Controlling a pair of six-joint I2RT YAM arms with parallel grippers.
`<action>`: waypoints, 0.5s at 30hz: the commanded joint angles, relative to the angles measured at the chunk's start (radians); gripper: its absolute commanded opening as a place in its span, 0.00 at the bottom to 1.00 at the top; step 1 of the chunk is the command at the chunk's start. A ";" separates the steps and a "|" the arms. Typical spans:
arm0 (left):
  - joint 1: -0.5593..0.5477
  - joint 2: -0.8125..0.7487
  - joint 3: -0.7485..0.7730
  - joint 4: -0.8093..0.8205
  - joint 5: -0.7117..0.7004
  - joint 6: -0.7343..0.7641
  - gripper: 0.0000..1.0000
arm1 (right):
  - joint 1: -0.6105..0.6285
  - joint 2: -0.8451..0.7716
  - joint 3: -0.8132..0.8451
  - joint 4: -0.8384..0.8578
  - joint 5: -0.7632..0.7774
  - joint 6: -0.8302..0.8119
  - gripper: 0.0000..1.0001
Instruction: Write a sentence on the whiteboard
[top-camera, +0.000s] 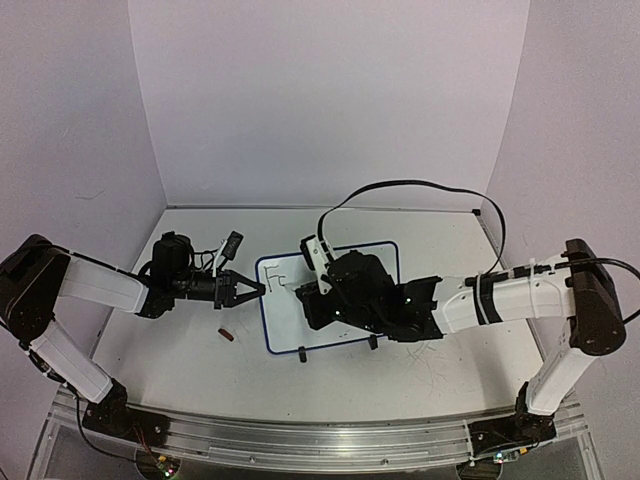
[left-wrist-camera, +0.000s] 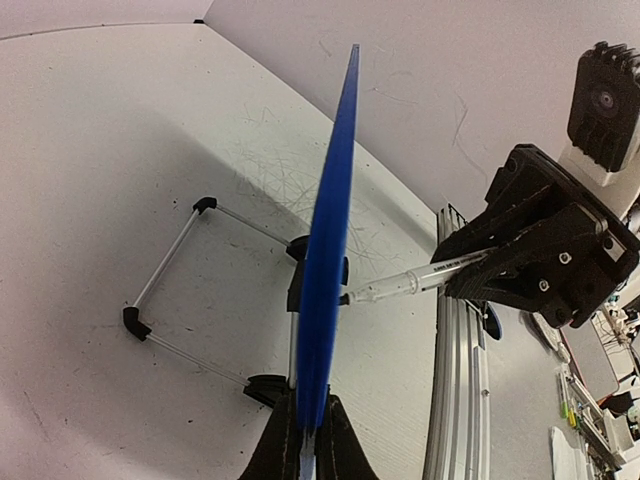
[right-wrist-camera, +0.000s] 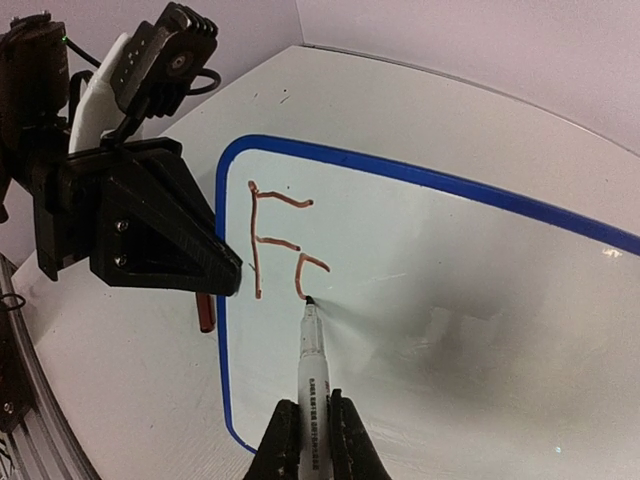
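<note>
The whiteboard (top-camera: 285, 320), white with a blue rim, stands propped on the table. My left gripper (top-camera: 258, 289) is shut on its left edge; in the left wrist view the rim (left-wrist-camera: 330, 200) runs edge-on up from between the fingers (left-wrist-camera: 286, 420). My right gripper (right-wrist-camera: 312, 405) is shut on a clear-barrelled marker (right-wrist-camera: 314, 360), and the marker's tip touches the board. Of the sentence (right-wrist-camera: 272, 235), only a reddish-brown "F" and a short hooked stroke beside it show. The right gripper (top-camera: 312, 296) covers much of the board from above.
A small red marker cap (top-camera: 226, 335) lies on the table left of the board. The board's black feet (top-camera: 302, 352) and wire stand (left-wrist-camera: 165, 290) rest on the scuffed tabletop. White walls close the back and sides, and a metal rail (top-camera: 300, 440) runs along the near edge.
</note>
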 joint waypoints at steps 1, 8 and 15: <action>0.000 -0.025 0.018 0.011 0.013 0.009 0.00 | -0.006 -0.036 0.011 -0.011 0.079 -0.003 0.00; 0.000 -0.027 0.019 0.010 0.013 0.009 0.00 | -0.005 -0.021 0.038 -0.005 0.097 -0.017 0.00; 0.000 -0.027 0.020 0.010 0.015 0.009 0.00 | -0.009 -0.020 0.045 0.004 0.113 -0.019 0.00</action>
